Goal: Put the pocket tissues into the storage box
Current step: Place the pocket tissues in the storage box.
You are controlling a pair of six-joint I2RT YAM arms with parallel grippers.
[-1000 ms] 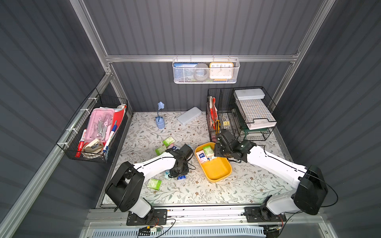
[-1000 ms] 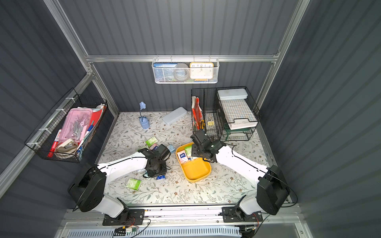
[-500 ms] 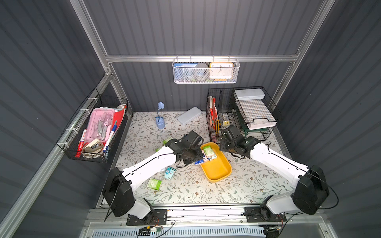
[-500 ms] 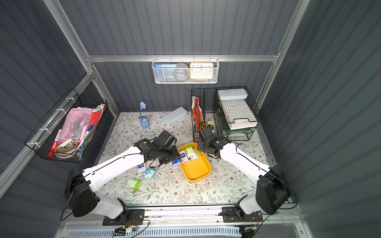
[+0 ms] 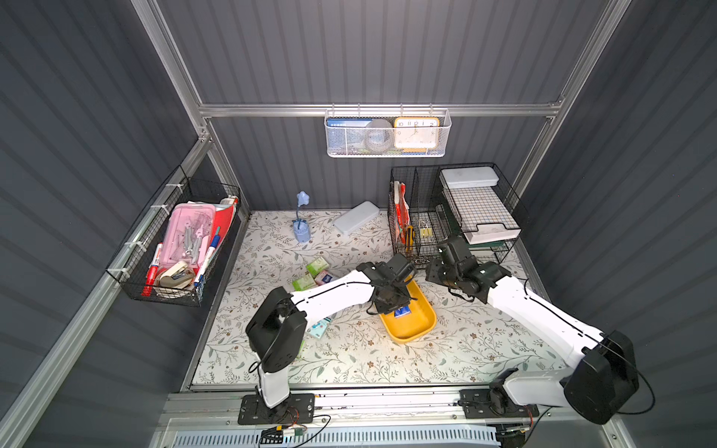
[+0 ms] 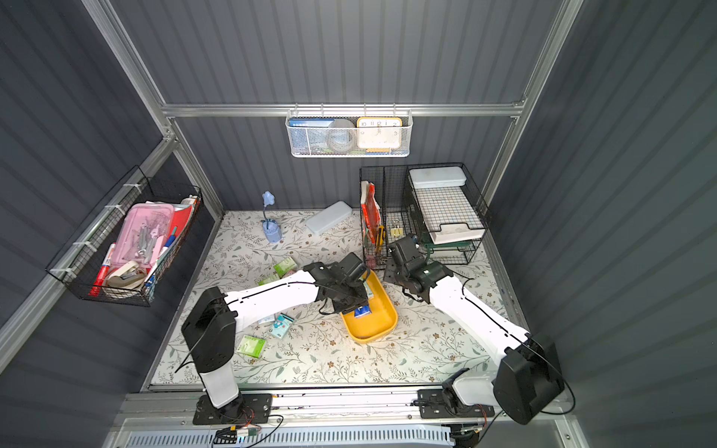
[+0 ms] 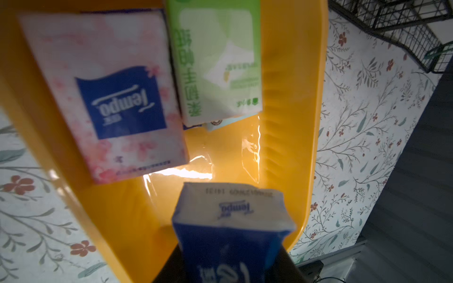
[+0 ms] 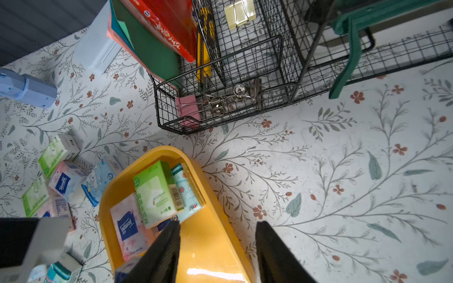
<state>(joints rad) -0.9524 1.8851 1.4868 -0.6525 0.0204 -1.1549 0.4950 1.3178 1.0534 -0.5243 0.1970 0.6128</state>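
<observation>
Floral counter (image 5: 349,349) inside dark ribbed walls. Likely risk from here: a release too high or askew, bouncing the dark blue packet (image 7: 230,220) onto the pink packet (image 7: 105,98) and green packet (image 7: 215,61), or over the low wall of the storage box (image 7: 289,122). Pinched end-on in the left gripper (image 7: 226,267), over bare box floor, those two packets just ahead of it. Nearby, the right gripper (image 8: 217,252) spread and empty.

The tray (image 5: 417,326) is plain glossy yellow. The pink packet (image 7: 105,98) carries pale blossoms and a dark blue label with white lettering. The green packet (image 7: 215,61) is light green and white. The dark blue packet (image 7: 228,245) has white print and a white end. The table cover (image 5: 349,357) is white with grey-green leafy sprigs and small red flowers.
</observation>
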